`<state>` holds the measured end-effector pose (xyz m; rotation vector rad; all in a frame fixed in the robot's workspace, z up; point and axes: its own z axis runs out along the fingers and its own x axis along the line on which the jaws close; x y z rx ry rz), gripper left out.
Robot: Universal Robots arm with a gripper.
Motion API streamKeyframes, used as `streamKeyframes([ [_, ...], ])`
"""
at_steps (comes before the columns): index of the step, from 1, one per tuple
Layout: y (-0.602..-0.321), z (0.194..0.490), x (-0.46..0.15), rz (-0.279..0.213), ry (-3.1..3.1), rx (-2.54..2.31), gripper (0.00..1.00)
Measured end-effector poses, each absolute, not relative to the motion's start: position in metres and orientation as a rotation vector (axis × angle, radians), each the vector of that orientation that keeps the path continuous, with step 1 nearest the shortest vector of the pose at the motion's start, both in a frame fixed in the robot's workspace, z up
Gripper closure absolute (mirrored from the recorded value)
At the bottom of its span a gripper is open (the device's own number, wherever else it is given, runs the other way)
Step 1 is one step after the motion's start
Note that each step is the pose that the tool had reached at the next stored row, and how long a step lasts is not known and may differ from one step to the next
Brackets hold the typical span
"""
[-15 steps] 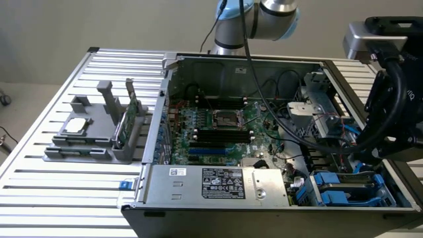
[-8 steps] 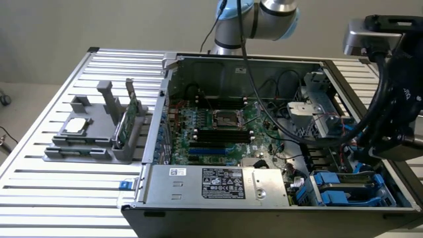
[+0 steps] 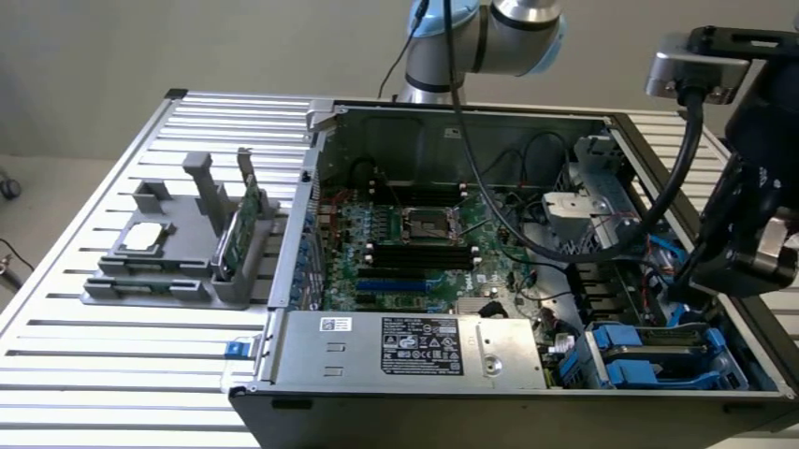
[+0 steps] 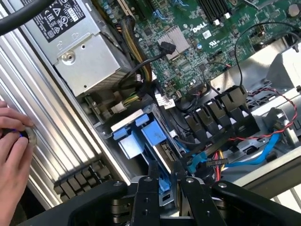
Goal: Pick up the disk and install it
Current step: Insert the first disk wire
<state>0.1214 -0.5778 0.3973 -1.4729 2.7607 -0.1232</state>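
**Exterior view: disk (image 3: 624, 360) sits in the drive bay at the near right corner of the open case (image 3: 474, 110)**

At the exterior view's left, a grey fixture (image 3: 175, 253) stands on the slatted metal table (image 3: 75, 374). A small square silver chip (image 3: 144, 236) lies on the fixture's top. A green card (image 3: 254, 208) stands on edge along the side of the fixture nearest the case.

The case lies open in the middle of the table. Its motherboard (image 3: 374, 220) fills the floor, and black cables run across the far right part. A silver power supply (image 3: 413, 346) with a dark label lies along the near wall. Just to the right of it is the disk, whose blue carrier frame shows down in the bay.

At the exterior view's right, the arm (image 3: 525, 28) comes over from the far side, and its black end hangs low above that same corner.

In the wrist view the gripper (image 4: 167, 172) is down at the bay, directly over the disk's blue frame. The jaws are drawn in to a narrow gap, and an edge of the blue plastic stands between them. They have closed on the frame. A person's hand (image 4: 11, 155) rests on the table slats outside the case, well apart from the gripper.
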Motion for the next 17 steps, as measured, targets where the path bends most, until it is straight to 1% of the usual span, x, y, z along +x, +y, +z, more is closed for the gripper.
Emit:
streamKeyframes([
  [17, -0.5778, 0.3920, 0.1214, -0.125, 2.966, -1.034, 0.75],
])
